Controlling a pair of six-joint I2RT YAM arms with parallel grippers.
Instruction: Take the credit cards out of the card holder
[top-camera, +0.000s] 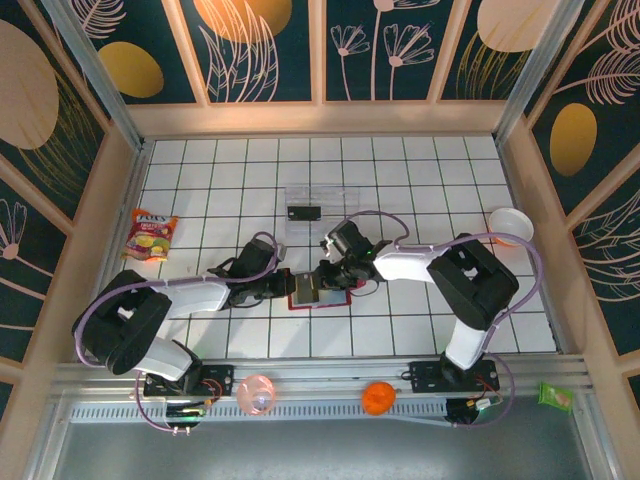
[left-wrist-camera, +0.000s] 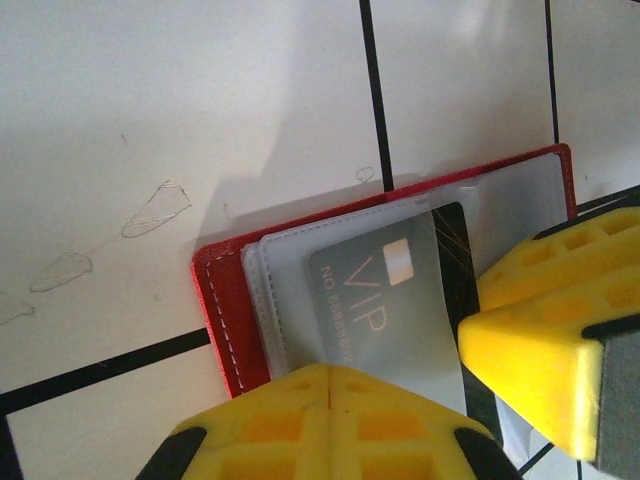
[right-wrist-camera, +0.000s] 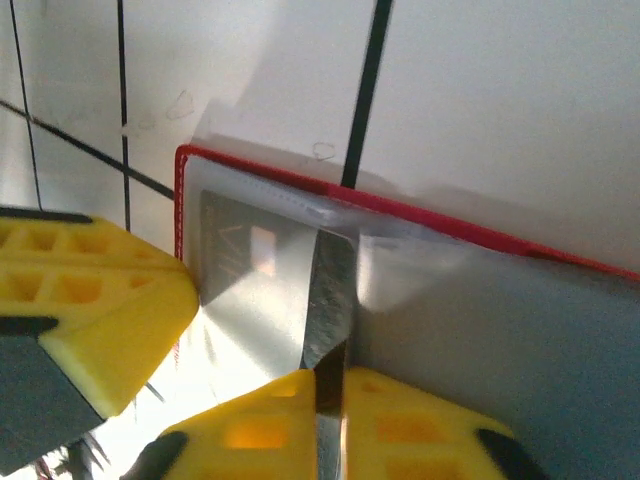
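**Extraction step.** The left gripper (left-wrist-camera: 330, 390), at the bottom centre of its wrist view, has its jaws closed on nothing and bears down on the open red card holder (left-wrist-camera: 226, 312). The holder lies at the centre of the overhead frame. A grey VIP credit card (left-wrist-camera: 385, 300) lies over the pale pockets. The right gripper (right-wrist-camera: 322, 388) is pinched narrowly on that card's edge. The next move probably calls for a steady pull along the pocket with the holder pinned.

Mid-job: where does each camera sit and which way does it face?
Top external: above, behind the bases, looking down on the table; both arms.
Left wrist: on the left arm, facing down at the card holder; own yellow jaws below.
Right wrist: on the right arm, facing that holder; own jaws below.
Shared: both wrist views see the VIP card.
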